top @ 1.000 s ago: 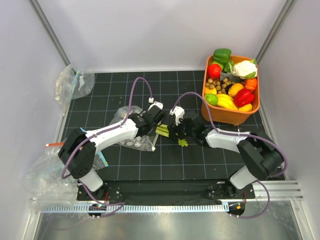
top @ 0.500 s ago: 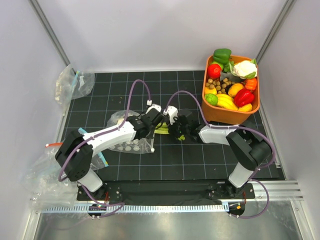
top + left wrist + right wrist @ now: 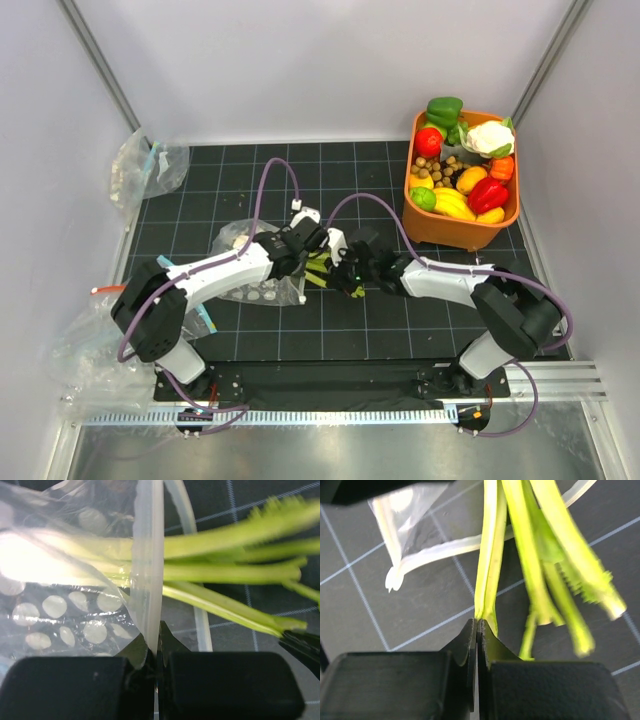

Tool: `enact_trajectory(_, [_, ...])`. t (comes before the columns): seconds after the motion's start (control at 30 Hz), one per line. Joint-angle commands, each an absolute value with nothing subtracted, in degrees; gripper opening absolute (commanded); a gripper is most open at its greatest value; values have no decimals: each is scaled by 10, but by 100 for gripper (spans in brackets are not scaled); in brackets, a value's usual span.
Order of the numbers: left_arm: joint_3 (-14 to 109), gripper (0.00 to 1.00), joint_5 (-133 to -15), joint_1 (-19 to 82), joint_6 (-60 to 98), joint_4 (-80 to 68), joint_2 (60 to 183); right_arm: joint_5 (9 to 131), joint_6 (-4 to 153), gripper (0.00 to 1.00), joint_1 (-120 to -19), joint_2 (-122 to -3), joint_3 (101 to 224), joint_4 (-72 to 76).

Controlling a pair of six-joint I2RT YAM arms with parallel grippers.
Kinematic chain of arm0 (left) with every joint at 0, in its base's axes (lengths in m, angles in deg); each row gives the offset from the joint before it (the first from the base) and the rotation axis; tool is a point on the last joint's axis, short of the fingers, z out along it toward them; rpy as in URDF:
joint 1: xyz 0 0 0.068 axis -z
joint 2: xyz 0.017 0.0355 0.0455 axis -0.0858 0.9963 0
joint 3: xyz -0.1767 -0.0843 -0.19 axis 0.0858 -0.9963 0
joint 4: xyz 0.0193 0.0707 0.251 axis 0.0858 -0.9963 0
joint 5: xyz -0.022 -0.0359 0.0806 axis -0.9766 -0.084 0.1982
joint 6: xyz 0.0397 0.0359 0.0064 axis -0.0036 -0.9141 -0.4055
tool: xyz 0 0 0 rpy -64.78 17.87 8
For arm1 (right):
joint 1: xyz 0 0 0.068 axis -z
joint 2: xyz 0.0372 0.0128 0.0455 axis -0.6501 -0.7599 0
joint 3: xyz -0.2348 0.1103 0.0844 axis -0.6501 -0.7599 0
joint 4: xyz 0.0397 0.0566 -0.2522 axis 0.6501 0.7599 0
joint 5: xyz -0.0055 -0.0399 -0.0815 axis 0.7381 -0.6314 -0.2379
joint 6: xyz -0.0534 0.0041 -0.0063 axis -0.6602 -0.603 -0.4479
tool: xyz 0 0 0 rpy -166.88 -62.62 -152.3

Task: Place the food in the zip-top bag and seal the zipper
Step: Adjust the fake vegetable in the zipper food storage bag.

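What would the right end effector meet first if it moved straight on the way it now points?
The celery: one strand lies straight ahead of the right end effector, its end at the shut tips, seemingly pinched. Beyond it, the bag; depth unclear.

The zip-top bag [image 3: 262,290] lies left of centre on the bench [image 3: 400,320], the celery stalk [image 3: 225,572] reaching into its mouth from the right. A produce tub [image 3: 455,240] sits far right, behind them.

Left tool [image 3: 300,245] and right tool [image 3: 338,272] near each other, tips inward, jaws closed tight
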State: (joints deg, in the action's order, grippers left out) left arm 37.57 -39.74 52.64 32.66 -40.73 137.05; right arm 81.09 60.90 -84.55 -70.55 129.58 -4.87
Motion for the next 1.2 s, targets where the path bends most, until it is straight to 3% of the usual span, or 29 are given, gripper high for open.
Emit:
enact_trajectory(0.0, [393,0,-337,527,356,-423,1370,847,595,5,-853,-699,1324,-22])
enact_trajectory(0.07, [386,0,-322,526,360,-420,1363,857,593,5,-853,-700,1325,-16])
enact_trajectory(0.13, [380,0,-329,527,356,-411,1354,886,593,12,-855,-699,1329,-13])
enact_trajectory(0.17, [377,0,-345,527,353,-407,1352,886,596,29,-855,-696,1329,-17])
enact_trajectory(0.23, [378,0,-361,526,344,-402,1355,854,597,41,-855,-686,1321,-24])
enact_trajectory(0.4, [379,0,-331,557,328,-398,1357,793,586,45,-854,-653,1294,-53])
enact_trajectory(0.63, [359,0,-333,570,326,-391,1362,705,591,69,-841,-598,1242,-122])
enact_trajectory(0.87, [317,0,-389,570,318,-346,1312,699,589,78,-838,-611,1227,-168])
enact_trajectory(1.0, [297,0,-422,570,308,-332,1280,753,556,75,-838,-635,1241,-150])
enact_trajectory(1.17, [285,0,-438,570,313,-329,1267,736,542,75,-838,-657,1242,-178])
